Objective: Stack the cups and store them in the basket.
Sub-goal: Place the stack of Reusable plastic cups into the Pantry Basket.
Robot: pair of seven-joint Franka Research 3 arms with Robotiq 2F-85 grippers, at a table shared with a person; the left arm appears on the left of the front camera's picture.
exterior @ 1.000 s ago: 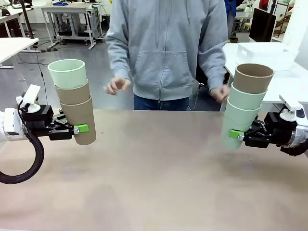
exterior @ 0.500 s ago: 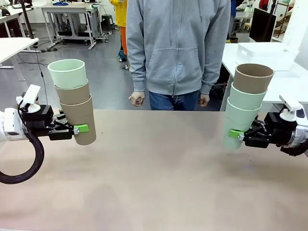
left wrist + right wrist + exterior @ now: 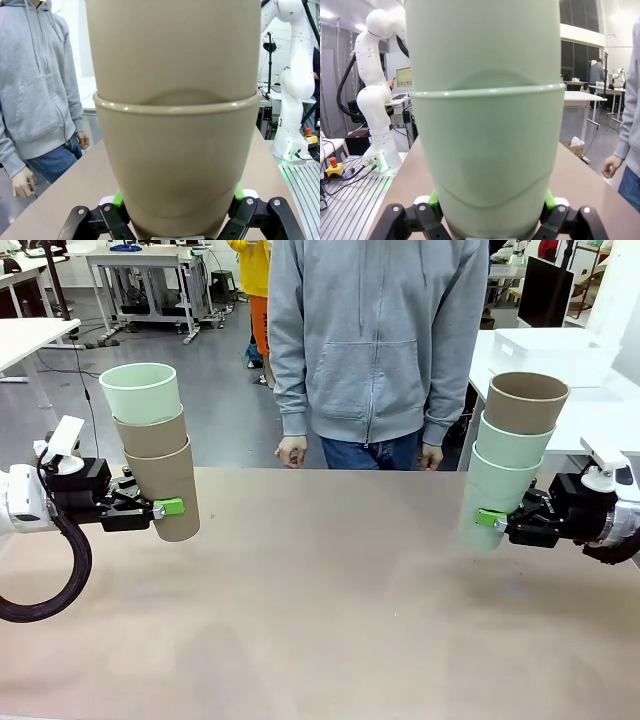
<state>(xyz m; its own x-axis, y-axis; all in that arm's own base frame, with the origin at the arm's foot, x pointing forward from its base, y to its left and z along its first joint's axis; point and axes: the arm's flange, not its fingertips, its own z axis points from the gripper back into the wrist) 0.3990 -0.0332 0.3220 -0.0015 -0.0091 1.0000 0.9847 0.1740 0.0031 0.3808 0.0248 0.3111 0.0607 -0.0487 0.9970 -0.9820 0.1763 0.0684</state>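
— Where are the cups right now?

— I have two stacks of three, both held in the air over the table (image 3: 330,600). The left gripper (image 3: 170,508) is clenched on the bottom cup of the left stack (image 3: 158,465), near the table's left side. The right gripper (image 3: 490,519) is clamped the same way on the bottom cup of the right stack (image 3: 508,480), near the right side.

— Which way do they point?

— Mouths up, bases down, long axis close to vertical. Each stack leans a little outward, its top tipped toward the arm that carries it. Neither base touches the tabletop.

— What's nested in what?

— On the left, a brown cup holds another brown one, and a green one sits in that on top. On the right, green holds green, with a brown one on top. I can see each top rim from the front, but not down inside.

— And the basket?

— The basket (image 3: 550,365) sits on a white side table beyond the right stack, well apart from both stacks. I can't see into it.

— The person?

— Standing at the far side, both hands (image 3: 292,451) hanging by the table's edge, touching nothing.
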